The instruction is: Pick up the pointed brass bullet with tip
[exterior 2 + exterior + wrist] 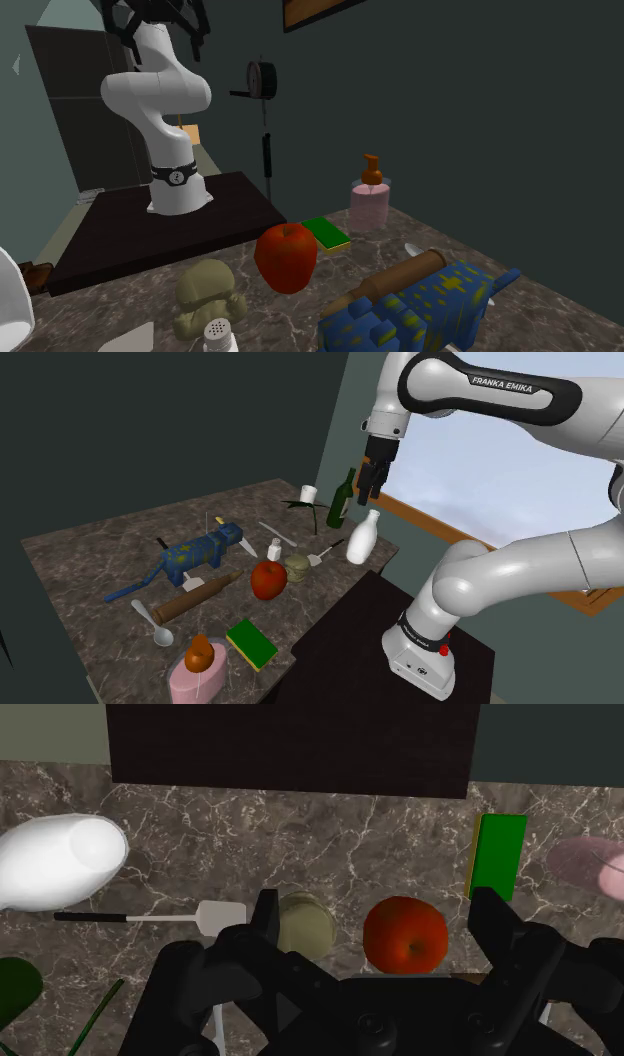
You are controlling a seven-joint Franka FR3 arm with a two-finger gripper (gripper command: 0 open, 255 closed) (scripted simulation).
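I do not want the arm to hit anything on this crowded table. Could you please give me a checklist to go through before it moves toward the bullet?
1. Fingers open: ok. The gripper has its fingers standing apart.
2. Nothing held: ok. No object sits between the fingers.
3. Target found: ok. The brown bullet lies on its side beside the blue toy animal, with its tip toward the apple.
4. Gripper above the target: not ok. It hangs high beside the green bottle.
5. Finger room around the target: cannot tell. The toy lies very close.
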